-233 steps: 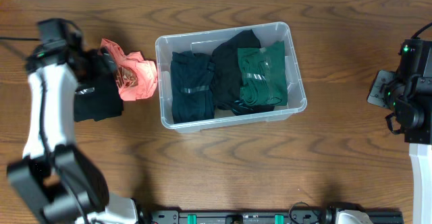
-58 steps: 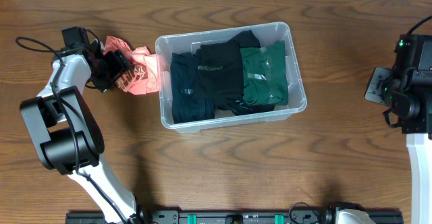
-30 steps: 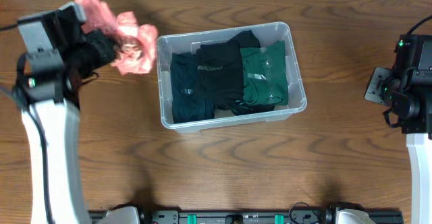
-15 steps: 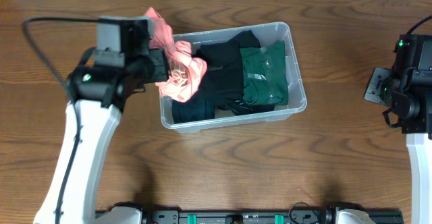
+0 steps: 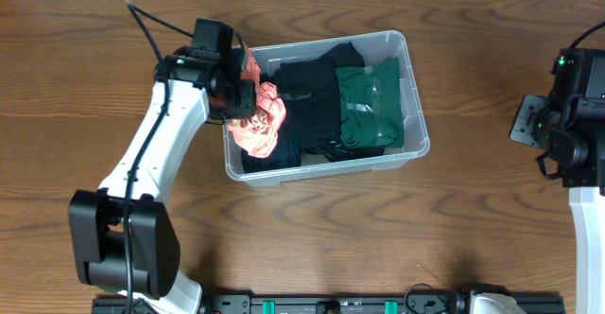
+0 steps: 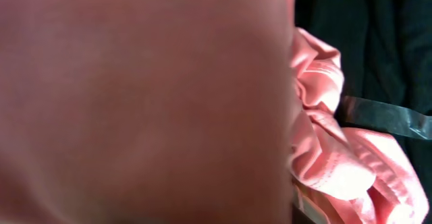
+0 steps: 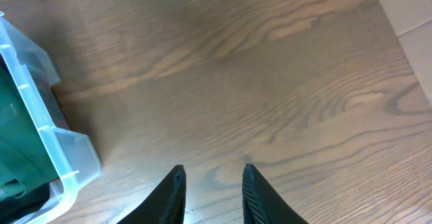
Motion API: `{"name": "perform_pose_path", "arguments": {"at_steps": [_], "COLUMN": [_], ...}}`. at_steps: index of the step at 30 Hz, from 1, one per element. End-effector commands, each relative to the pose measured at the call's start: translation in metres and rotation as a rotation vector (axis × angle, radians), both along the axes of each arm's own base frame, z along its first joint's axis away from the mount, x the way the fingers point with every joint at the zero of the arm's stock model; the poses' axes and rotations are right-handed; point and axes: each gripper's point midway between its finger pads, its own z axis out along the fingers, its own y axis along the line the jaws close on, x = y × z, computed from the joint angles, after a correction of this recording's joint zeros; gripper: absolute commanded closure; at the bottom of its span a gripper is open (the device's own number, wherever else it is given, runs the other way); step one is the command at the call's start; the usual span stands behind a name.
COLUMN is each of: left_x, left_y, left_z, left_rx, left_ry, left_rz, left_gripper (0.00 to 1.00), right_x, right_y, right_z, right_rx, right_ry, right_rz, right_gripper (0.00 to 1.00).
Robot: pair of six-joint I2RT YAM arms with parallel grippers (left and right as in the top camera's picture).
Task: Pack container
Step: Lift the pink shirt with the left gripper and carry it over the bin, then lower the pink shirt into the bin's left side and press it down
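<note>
The clear plastic container (image 5: 326,166) stands mid-table with folded black (image 5: 312,96), green (image 5: 369,106) and dark teal (image 5: 284,151) garments inside. A crumpled pink garment (image 5: 257,125) lies over the teal one at the container's left end. My left gripper (image 5: 243,95) hangs over that end, right against the pink cloth. In the left wrist view blurred pink cloth (image 6: 135,102) hides the jaws; sharper pink folds (image 6: 324,150) lie on dark fabric. My right gripper (image 7: 212,173) is open over bare wood, right of the container's corner (image 7: 40,123).
The left arm (image 5: 151,163) stretches from the front left up to the container. The right arm (image 5: 567,134) stands at the table's right edge. A clear tape band (image 6: 385,113) crosses the dark garment. Wood tabletop (image 5: 492,59) surrounds the container.
The left arm carried the pink garment from the table left of the container to over its left end, where the cloth now rests inside. The right arm has not moved.
</note>
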Motion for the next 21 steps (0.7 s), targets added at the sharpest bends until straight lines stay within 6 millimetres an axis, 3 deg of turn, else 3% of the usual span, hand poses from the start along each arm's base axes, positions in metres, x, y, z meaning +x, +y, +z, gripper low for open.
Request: {"name": "perform_pose_path", "arguments": {"at_steps": [1, 5, 8, 13, 21], "left_x": [0.005, 0.009, 0.004, -0.011, -0.029], "left_y": [-0.011, -0.025, -0.036, -0.040, -0.024], "left_z": [0.019, 0.030, 0.030, 0.036, 0.091], "left_rx": [0.005, 0.009, 0.031, 0.047, 0.081], "left_ry": [-0.066, -0.128, -0.134, -0.119, -0.228], "left_rz": [-0.059, -0.133, -0.223, -0.268, -0.230], "left_gripper": [0.70, 0.71, 0.89, 0.94, 0.94], "right_x": [-0.001, -0.001, -0.001, -0.001, 0.000], "right_y": [-0.003, -0.003, -0.003, -0.003, -0.003], "right_z": [0.000, 0.000, 0.000, 0.000, 0.000], "right_rx": [-0.005, -0.005, -0.005, -0.006, -0.005], "right_ry": [0.001, 0.002, 0.002, 0.002, 0.001], "right_rz": [-0.005, -0.005, -0.005, -0.005, -0.005], "right_gripper": [0.73, 0.73, 0.73, 0.73, 0.73]}}
